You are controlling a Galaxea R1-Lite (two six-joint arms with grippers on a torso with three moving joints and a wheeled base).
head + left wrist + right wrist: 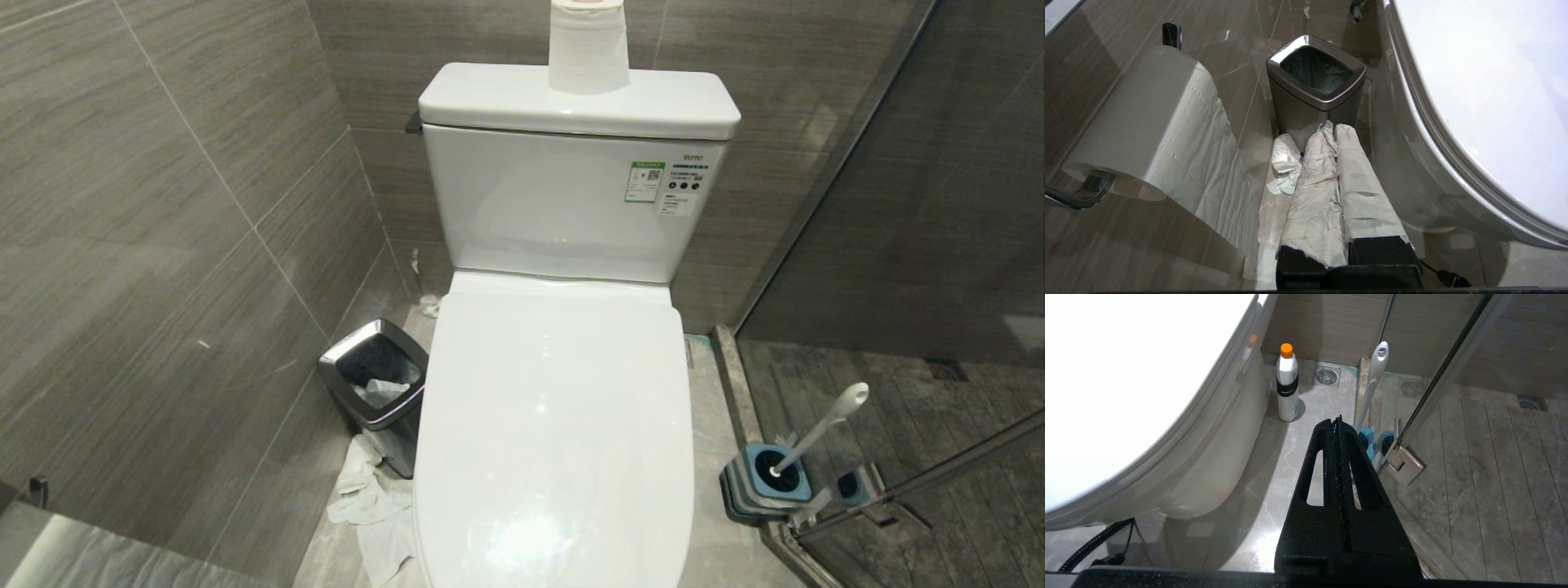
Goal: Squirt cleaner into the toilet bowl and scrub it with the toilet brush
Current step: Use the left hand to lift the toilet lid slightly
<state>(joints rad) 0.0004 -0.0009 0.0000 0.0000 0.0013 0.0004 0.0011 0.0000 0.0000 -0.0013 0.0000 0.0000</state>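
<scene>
The toilet bowl (555,425) stands in the middle with its white lid down, so the inside is hidden. Its outer wall (1404,171) is close beside my left gripper (1333,126), which is shut with paper-wrapped fingers and holds nothing. My right gripper (1336,421) is shut and empty on the other side of the bowl (1208,469). Beyond it the toilet brush (1374,384) leans in its blue-and-grey holder (1367,439). The head view shows brush (824,425) and holder (771,482) by the shower door. The cleaner is on the floor by the bowl. Neither gripper shows in the head view.
A white bottle with an orange cap (1287,381) stands on the floor by the bowl. A steel bin (375,376) sits left of the toilet, with crumpled paper (371,498) beside it. A wall roll (1139,122) hangs nearby. The glass shower door (898,245) closes off the right.
</scene>
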